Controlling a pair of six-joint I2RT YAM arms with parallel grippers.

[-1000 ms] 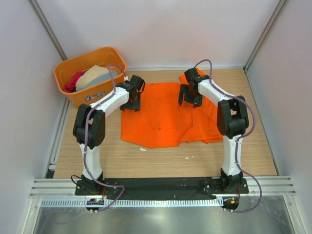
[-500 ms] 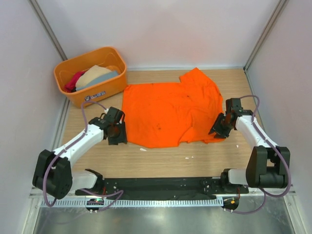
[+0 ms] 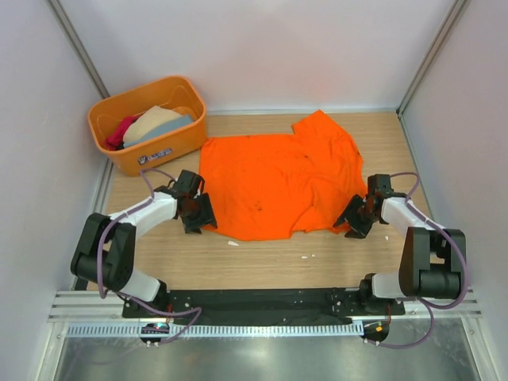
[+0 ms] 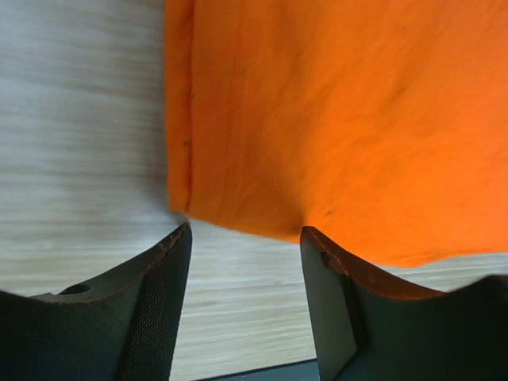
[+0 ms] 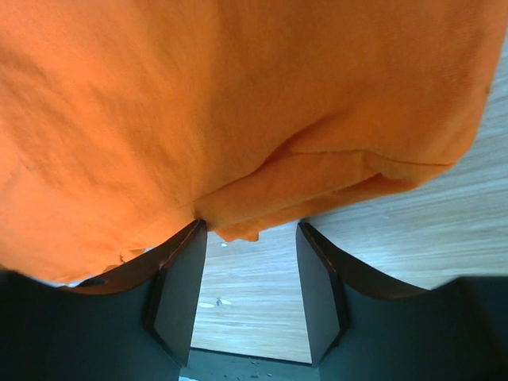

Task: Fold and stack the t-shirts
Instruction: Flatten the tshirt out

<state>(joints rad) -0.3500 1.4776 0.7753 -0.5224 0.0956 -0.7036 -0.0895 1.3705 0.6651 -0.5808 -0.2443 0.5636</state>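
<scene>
A soft, creased orange t-shirt (image 3: 274,178) is lying flat on the wood-grain bench (image 3: 262,258) — its edges just ahead of the left gripper (image 4: 244,230) and right gripper (image 5: 250,226), both standing spread, perhaps touching cloth; a rigid tub (image 3: 127,159) is sitting beyond the left.

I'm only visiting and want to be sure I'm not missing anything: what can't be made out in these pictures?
- Clothes in the tub, top view: its wall hides all but their tops; how many is unclear.
- Tub label, top view: too small to read.
- Orange t-shirt, both wrist views: cut off by picture edges; only two edges show in each.
</scene>
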